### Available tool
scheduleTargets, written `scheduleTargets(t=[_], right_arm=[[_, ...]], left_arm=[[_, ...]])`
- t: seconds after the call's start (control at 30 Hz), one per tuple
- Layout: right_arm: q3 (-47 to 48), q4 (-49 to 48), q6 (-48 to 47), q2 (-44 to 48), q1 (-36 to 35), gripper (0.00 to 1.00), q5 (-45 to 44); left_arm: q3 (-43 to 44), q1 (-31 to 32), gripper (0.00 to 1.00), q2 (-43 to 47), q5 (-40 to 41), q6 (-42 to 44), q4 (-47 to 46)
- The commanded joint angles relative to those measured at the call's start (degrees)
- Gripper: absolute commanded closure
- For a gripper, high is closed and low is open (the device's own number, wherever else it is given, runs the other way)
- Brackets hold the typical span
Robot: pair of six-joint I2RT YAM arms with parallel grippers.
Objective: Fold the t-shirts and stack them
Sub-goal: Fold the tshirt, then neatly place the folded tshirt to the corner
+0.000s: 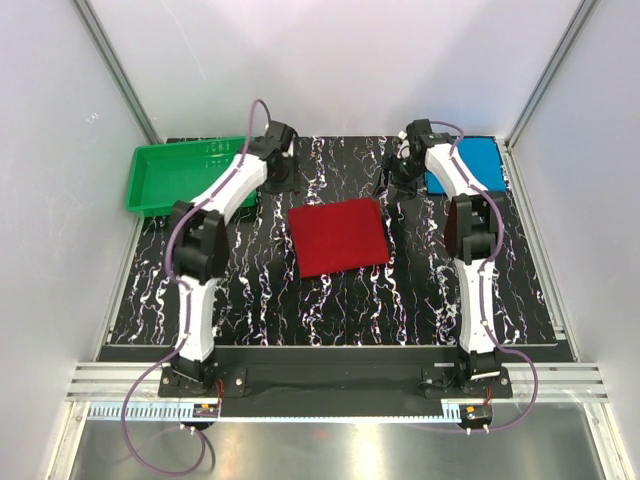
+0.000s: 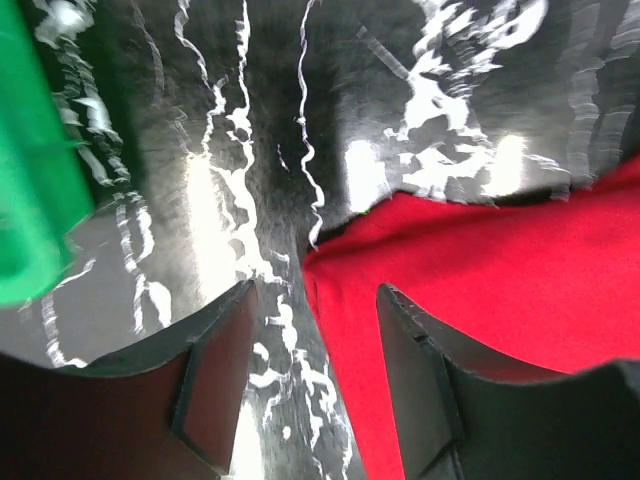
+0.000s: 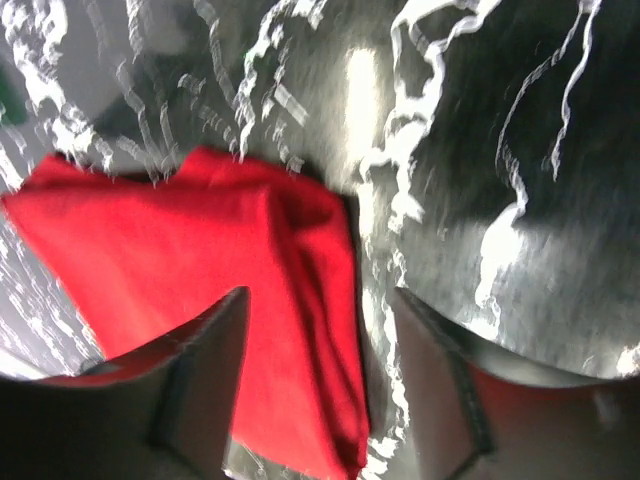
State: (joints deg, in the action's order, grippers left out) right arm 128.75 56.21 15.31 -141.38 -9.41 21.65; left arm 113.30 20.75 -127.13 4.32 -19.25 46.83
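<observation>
Robotics lab cell, this: white panels [image 1: 330,60] on aluminium framing [image 1: 115,70] around the black marbled table [image 1: 330,300], left arm [image 1: 195,290] and right arm [image 1: 478,300] bolted at its near edge.

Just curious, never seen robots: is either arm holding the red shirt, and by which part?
Nothing is held. Both the left tool and right tool are open, and the folded red t-shirt lies free on the table.
</observation>
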Motion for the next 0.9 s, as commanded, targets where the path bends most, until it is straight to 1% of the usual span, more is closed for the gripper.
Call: scheduleTargets(t=[0.0, 0.03, 0.1, 0.13, 0.2, 0.23, 0.3, 0.33, 0.37, 0.43, 0.47, 0.6, 0.73, 0.87], right_arm=[[-5.7, -3.4, -3.9, 9.5, 0.2, 0.29, 2.9], [-9.1, -4.3, -4.0, 9.9, 0.2, 0.27, 4.6], [-11.5, -6.6, -4.6, 10.2, 0.1, 0.22, 9.2], [-13.0, -7.3, -4.8, 10.2, -0.2, 0.21, 10.0], [-13.9, -9.6, -6.2, 9.6, -0.4, 0.2, 11.7], [-14.0, -10.2, -6.8, 9.4, -0.7, 0.19, 11.9], [-14.6, -12.3, -8.7, 8.5, -0.7, 0.18, 13.5], [-14.5, -12.6, -9.5, 8.1, -0.8, 0.18, 13.5], [-14.7, -13.7, -10.4, 7.4, -0.7, 0.18, 13.3], [-14.5, -14.1, -11.4, 6.6, -0.7, 0.17, 13.5], [-14.5, -14.8, -11.7, 5.7, -0.7, 0.18, 14.2], [-14.7, -15.5, -11.8, 4.4, -0.7, 0.18, 14.6], [-14.8, -15.4, -13.0, 3.4, -0.8, 0.19, 14.8], [-14.5, -14.9, -13.1, 2.4, -1.5, 0.2, 18.5]], left_arm=[[-4.7, 0.5, 0.43, 16.2, 0.5, 1.1, -4.0], [-6.7, 0.5, 0.43, 18.4, -1.9, 0.9, -4.9], [-10.3, 0.8, 0.43, 22.5, -4.0, -0.4, -6.2], [-13.2, 1.0, 0.43, 25.8, -6.8, -0.9, -6.4], [-16.8, 1.7, 0.44, 29.4, -9.2, -2.8, -7.0], [-20.9, 2.2, 0.44, 32.9, -10.8, -3.4, -7.5], [-24.9, 3.6, 0.44, 36.1, -11.8, -5.1, -8.5], [-29.1, 4.1, 0.44, 37.9, -12.3, -5.7, -8.8], [-31.1, 5.1, 0.45, 41.1, -12.5, -6.8, -9.3], [-34.9, 5.7, 0.45, 44.4, -12.5, -7.7, -9.4], [-38.1, 6.0, 0.45, 47.3, -12.3, -8.3, -9.4], [-42.9, 6.3, 0.45, 53.3, -11.2, -8.9, -7.3], [-44.6, 6.2, 0.45, 57.9, -9.1, -8.9, -4.4], [-44.6, 6.2, 0.45, 60.8, -8.4, -9.3, -2.2]])
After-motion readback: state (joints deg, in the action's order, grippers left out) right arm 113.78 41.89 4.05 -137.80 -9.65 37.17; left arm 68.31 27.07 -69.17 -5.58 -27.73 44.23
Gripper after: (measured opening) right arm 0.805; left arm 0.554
